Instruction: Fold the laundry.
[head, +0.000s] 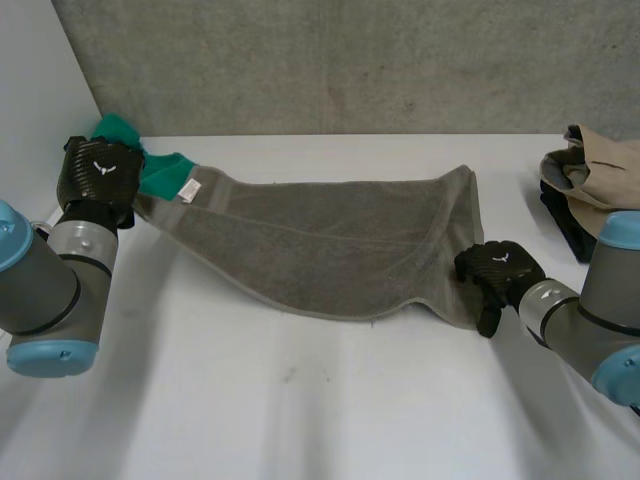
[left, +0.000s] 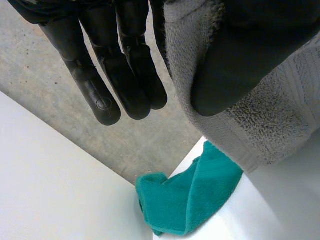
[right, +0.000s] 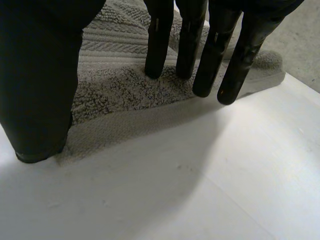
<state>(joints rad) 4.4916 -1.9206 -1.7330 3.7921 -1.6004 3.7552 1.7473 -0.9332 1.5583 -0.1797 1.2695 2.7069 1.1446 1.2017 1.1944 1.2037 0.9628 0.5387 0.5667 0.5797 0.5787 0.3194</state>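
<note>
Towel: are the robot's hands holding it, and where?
Left hand pinches the towel at one end, thumb against fingers. Right hand rests straight fingers on the other end, not gripping.

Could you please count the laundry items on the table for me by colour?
Grey towel: 1
Teal cloth: 1
Beige garment: 1
Black item under the beige one: 1
Total: 4

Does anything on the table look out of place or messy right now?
The grey towel lies askew, stretched from the left hand to the right hand. A teal cloth sits crumpled in the far corner, next to the left hand.
</note>
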